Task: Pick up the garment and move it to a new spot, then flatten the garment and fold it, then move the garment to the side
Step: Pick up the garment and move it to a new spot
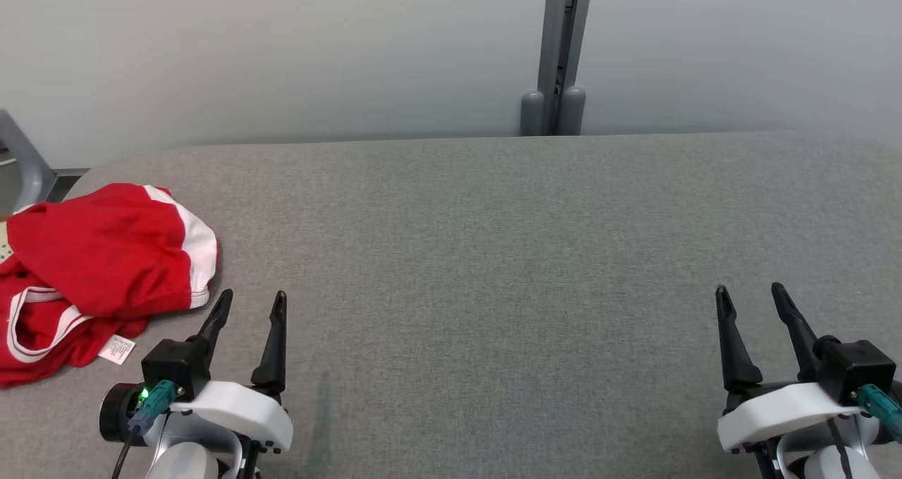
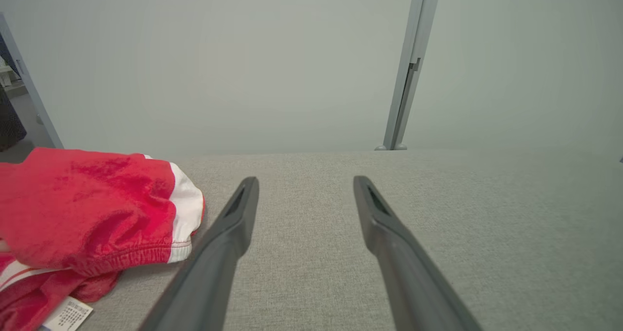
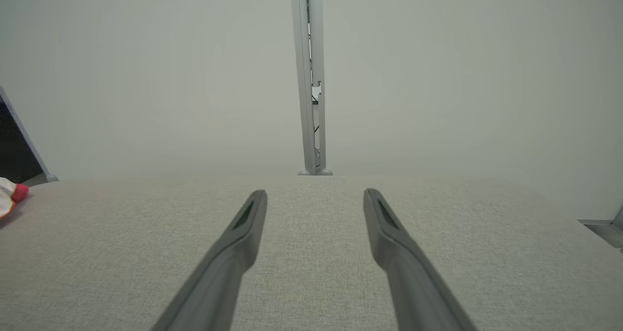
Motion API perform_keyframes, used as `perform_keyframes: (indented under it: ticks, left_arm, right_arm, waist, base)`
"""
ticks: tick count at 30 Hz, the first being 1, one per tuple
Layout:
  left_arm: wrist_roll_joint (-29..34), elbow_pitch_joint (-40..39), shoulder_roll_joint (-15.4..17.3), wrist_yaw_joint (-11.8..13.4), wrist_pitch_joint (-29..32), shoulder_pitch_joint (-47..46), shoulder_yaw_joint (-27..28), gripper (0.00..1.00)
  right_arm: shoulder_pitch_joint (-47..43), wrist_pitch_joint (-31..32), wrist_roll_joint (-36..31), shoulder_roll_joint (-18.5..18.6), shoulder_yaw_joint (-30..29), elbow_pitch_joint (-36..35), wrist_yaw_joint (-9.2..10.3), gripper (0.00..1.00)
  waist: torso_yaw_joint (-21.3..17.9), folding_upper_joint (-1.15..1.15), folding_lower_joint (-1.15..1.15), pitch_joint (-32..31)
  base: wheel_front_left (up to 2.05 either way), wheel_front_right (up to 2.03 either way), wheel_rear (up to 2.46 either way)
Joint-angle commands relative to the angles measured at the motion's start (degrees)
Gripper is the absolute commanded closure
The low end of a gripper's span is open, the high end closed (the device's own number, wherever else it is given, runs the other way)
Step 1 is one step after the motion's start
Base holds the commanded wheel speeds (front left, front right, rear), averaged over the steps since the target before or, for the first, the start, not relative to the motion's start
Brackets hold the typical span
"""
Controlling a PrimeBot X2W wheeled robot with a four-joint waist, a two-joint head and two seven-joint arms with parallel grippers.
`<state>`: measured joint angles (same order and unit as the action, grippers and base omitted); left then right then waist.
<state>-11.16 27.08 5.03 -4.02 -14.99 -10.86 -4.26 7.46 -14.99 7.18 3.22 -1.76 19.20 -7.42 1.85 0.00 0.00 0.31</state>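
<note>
Here, a grey fabric-covered table (image 1: 493,253) runs back to a pale wall (image 1: 282,56) divided by 1 grey upright post (image 1: 561,49); the table's far-left corner is rounded. The red garment (image 1: 106,253), white-trimmed and crumpled, lies at the table's left edge, with a white label (image 1: 117,349) on its near side. The left claw (image 1: 253,296) stands released just right of it. The right claw (image 1: 748,289), likewise released, sits well apart near the right edge. Between the 2 claws the table is plain grey cloth.
</note>
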Motion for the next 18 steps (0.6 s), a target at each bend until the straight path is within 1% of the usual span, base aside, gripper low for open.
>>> perform_keyframes:
  ticks: [1,7,14,15,18]
  left_arm:
    - [-0.31,-0.07,0.31,0.09,-0.28,-0.93,0.33,0.0]
    - [-0.6,-0.13,0.61,0.54,-0.28,-1.7,1.08,0.0]
    - [-0.93,-0.2,0.99,0.71,-0.27,-1.07,1.97,0.0]
    - [-1.06,-0.23,1.07,0.84,-0.27,-0.91,2.16,0.0]
    - [-1.25,-0.11,1.18,0.86,-0.27,-0.8,2.55,0.0]
  right_arm:
    - [-0.14,-0.29,0.37,0.12,-0.03,-0.32,-0.13,0.0]
    - [0.4,-0.29,0.52,0.08,0.46,-1.32,-0.13,0.0]
    - [0.21,-0.28,0.68,-0.02,1.42,-2.34,-0.13,0.0]
    - [0.28,-0.28,0.45,-0.05,1.77,-2.62,-0.13,0.0]
    - [0.24,-0.28,0.07,-0.08,2.28,-2.58,-0.13,0.0]
  waist:
    - [0.96,0.0,0.0,0.14]
    - [5.2,0.0,0.0,0.51]
    - [11.33,0.0,0.0,0.29]
    - [12.96,0.0,0.0,0.3]
    - [15.18,0.0,0.0,0.37]
  base:
    - [0.0,0.0,0.0]
    - [0.0,0.0,0.0]
    - [0.0,0.0,0.0]
    - [0.0,0.0,0.0]
    - [0.0,0.0,0.0]
